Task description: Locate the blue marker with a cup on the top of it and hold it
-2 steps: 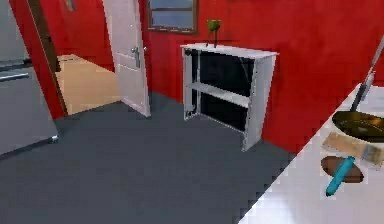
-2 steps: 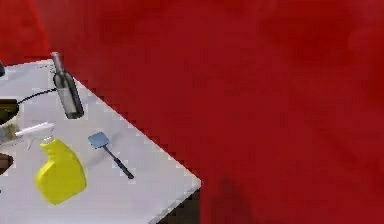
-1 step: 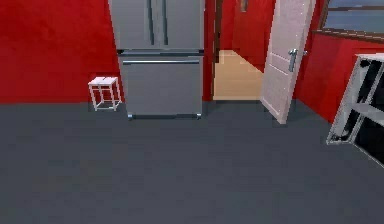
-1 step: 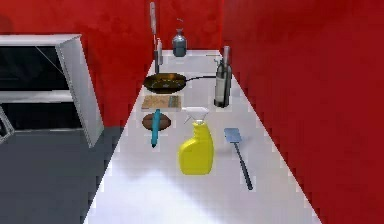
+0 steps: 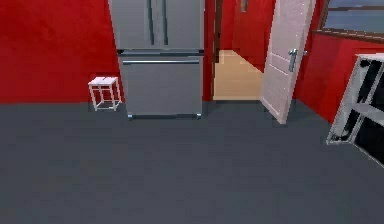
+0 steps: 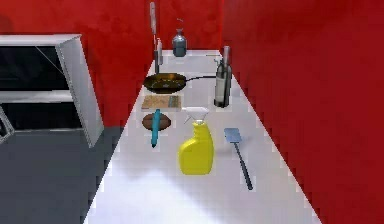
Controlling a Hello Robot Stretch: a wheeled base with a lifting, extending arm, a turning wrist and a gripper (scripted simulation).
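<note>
On the white counter [image 6: 130, 185] in the arm side view lies a slim blue-teal stick [image 6: 156, 129], pointing away along the counter, with its far end resting against a brown round piece; it may be the blue marker. A yellow spray bottle [image 6: 196, 148] stands just to its right.
Farther along the counter sit a frying pan [image 6: 166, 82], a dark bottle [image 6: 221, 88] and a teal jar [image 6: 180, 43]; a spatula lies to the right of the spray bottle. The forward view has a steel fridge [image 5: 160, 55], a small white stool [image 5: 105, 92], a white door ajar [image 5: 288, 55] and dark grey floor.
</note>
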